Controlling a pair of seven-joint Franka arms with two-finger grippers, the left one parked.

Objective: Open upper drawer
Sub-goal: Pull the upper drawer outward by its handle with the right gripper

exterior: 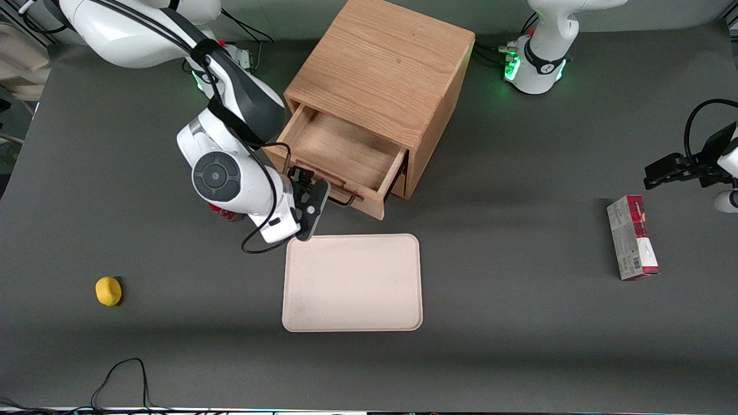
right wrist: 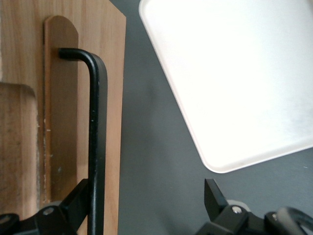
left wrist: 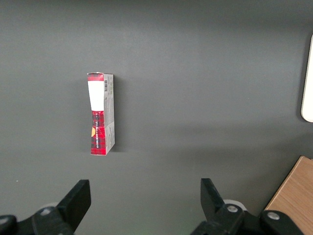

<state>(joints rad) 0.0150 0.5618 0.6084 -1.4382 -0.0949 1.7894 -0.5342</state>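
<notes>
I see the upper drawer [exterior: 346,154] of light oak pulled well out of its cube-shaped cabinet, its bare wooden inside showing. Its long thin black handle [right wrist: 97,142] runs along the drawer front, which faces the front camera.

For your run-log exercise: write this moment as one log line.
upper drawer: pulled out | gripper: open, at handle | tray: nearer camera
</notes>
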